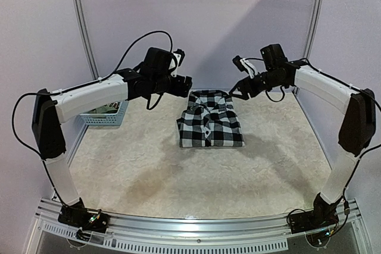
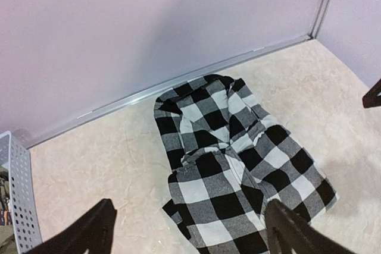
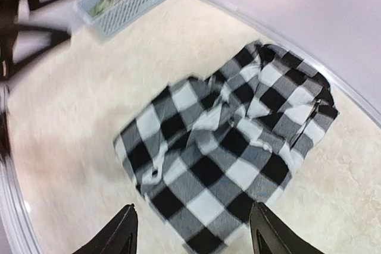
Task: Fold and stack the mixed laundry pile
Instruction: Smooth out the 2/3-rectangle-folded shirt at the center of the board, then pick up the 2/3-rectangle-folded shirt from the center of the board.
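The black-and-white checked shirt [image 1: 209, 119] lies folded on the table near the back wall; it also shows in the left wrist view [image 2: 238, 171] and the right wrist view [image 3: 229, 147]. An olive-green garment [image 1: 109, 110] lies in the light blue basket [image 1: 106, 117], mostly hidden; its emblem does not show. My left gripper [image 1: 186, 84] is open and empty, raised just left of the shirt's far end. My right gripper [image 1: 234, 91] is open and empty, raised just right of the shirt's far end.
The light blue lattice basket stands at the back left by the wall; it shows in the right wrist view [image 3: 128, 1] and at the left wrist view's edge [image 2: 21, 206]. Walls close the back and sides. A metal rail [image 1: 196, 227] runs along the near edge.
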Tool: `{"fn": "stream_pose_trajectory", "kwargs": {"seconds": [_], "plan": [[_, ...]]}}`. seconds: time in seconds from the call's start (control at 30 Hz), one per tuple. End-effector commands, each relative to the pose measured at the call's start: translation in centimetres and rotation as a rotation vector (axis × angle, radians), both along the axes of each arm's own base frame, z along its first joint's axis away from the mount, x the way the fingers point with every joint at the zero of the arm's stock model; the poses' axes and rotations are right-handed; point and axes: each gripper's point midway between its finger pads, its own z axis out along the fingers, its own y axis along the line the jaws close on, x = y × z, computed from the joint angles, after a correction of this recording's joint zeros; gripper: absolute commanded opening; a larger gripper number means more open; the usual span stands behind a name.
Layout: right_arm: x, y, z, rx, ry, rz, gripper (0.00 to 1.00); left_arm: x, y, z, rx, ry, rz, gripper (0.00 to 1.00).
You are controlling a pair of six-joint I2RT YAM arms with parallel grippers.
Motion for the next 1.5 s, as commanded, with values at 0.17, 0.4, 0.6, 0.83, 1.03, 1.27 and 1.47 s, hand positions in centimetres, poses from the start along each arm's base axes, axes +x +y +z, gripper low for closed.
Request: {"fn": "stream_pose_trajectory", "kwargs": {"seconds": [0.17, 0.4, 0.6, 0.83, 1.03, 1.27, 1.47], "plan": [[-6.8, -2.7, -9.5, -0.327, -0.099, 0.389, 0.6, -7.1, -3.0, -8.2, 0.544, 0.061, -0.485, 0.78], [-8.9, -3.1, -11.7, -0.441, -0.227, 0.513, 0.61, -11.3, -3.2, -14.5, 0.823, 0.096, -0.737, 0.73], [-9.0, -3.4, -13.7, -0.531, -0.295, 0.57, 0.61, -12.1, -3.8, -17.1, 0.852, 0.086, -0.859, 0.7], [-8.8, -2.3, -15.8, -0.606, -0.381, 0.64, 0.61, -11.4, -5.1, -19.1, 0.875, -0.001, -0.923, 0.7], [-9.6, -1.1, -17.5, -0.658, -0.444, 0.72, 0.57, -10.4, -5.0, -20.6, 0.885, -0.011, -0.937, 0.64], [-8.9, -0.9, -19.3, -0.696, -0.429, 0.734, 0.52, -10.2, -4.0, -22.8, 0.923, 0.037, -0.944, 0.58], [-7.8, -1.6, -21.2, -0.761, -0.43, 0.708, 0.5, -9.3, -3.3, -24.3, 0.968, 0.036, -0.923, 0.57]]}}
